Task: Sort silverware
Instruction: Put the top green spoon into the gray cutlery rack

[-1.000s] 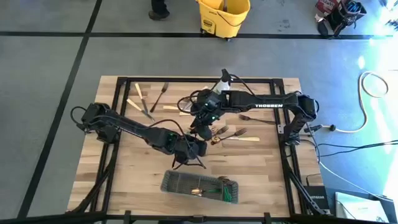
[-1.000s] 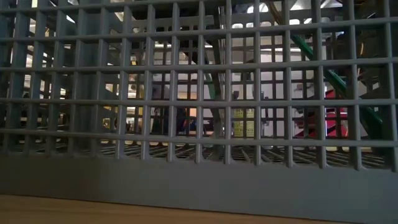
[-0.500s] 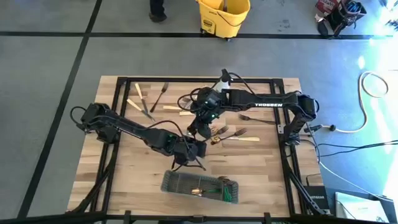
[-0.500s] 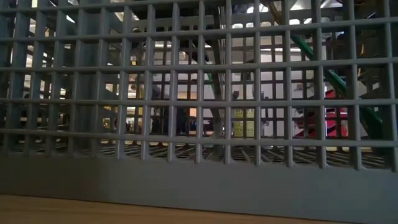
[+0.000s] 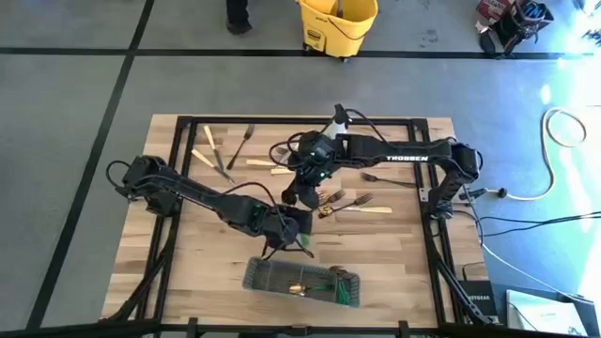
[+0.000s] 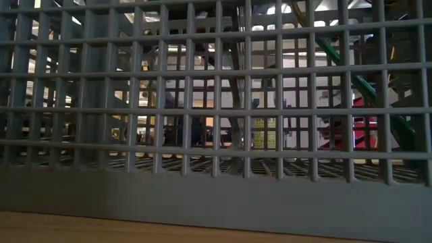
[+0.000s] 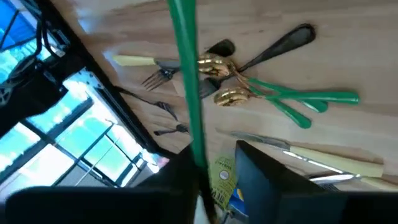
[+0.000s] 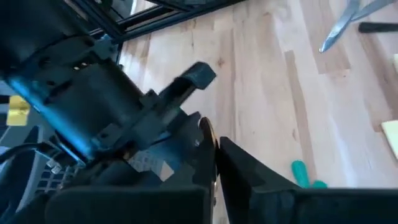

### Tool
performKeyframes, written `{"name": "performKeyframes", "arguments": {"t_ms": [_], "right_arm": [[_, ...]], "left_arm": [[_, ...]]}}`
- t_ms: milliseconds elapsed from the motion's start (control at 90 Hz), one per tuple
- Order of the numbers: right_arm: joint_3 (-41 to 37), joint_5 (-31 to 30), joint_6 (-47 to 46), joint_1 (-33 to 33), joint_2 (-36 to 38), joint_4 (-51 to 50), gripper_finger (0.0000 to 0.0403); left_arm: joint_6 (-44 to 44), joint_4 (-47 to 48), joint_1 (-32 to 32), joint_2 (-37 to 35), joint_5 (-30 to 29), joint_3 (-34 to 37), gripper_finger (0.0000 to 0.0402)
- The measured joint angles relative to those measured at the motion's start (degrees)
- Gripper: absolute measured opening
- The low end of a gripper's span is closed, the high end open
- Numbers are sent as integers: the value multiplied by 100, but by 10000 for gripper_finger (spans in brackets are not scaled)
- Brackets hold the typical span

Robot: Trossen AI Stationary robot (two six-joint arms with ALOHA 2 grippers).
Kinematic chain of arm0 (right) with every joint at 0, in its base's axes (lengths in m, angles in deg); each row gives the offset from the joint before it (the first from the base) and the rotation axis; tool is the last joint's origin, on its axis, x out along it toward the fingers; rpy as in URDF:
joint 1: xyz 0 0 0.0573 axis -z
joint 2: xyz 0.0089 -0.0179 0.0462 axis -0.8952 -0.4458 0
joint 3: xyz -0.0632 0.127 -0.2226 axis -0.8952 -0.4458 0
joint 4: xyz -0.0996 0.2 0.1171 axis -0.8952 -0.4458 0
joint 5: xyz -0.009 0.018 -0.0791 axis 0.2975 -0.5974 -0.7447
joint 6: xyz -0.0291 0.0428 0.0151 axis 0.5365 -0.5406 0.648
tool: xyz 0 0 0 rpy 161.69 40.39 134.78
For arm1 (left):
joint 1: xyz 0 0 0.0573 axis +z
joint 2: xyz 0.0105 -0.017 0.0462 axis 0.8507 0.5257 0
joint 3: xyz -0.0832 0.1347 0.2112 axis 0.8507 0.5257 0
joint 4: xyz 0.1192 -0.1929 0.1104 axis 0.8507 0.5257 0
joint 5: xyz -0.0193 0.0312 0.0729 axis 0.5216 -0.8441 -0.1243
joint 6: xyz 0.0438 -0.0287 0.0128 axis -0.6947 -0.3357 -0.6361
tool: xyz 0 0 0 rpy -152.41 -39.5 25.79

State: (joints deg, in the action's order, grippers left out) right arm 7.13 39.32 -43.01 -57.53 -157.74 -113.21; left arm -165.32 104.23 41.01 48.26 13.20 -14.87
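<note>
Grey floor all round, a yellow bucket (image 5: 338,21) at twelve o'clock, and in the middle the wooden desk (image 5: 404,272) with silverware scattered across its far half. Left tool (image 5: 293,237) hangs just above the grey mesh caddy (image 5: 302,283) at six o'clock, fingers still open around a green-handled piece (image 7: 186,81) that stands up between them. Right tool (image 5: 299,195) sits near the centre of the desk, its fingers nearly together with something gold (image 8: 208,140) glinting between them; it grips that same piece. A heap of green-handled spoons (image 7: 273,96) and a dark fork (image 5: 355,201) lies at three o'clock of it, cream-handled knives (image 5: 208,150) out at ten o'clock. The step looks like a handover: close the left fingers on the green handle, then open the right ones. The risk is the two arms crowding each other.
</note>
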Motion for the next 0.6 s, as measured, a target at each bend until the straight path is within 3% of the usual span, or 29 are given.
{"name": "performKeyframes", "arguments": {"t_ms": [189, 289, 600], "right_arm": [[8, -136, 133, -4, 131, -415, 2], [8, -456, 263, 40, 224, -656, 2], [6, -1604, 436, 315, 412, -1189, 1]], "left_arm": [[186, 5, -37, 0, -258, -9, 150], [735, 14, -114, -23, -264, -124, 171], [3138, 45, -180, -852, 1041, -282, 184]]}}
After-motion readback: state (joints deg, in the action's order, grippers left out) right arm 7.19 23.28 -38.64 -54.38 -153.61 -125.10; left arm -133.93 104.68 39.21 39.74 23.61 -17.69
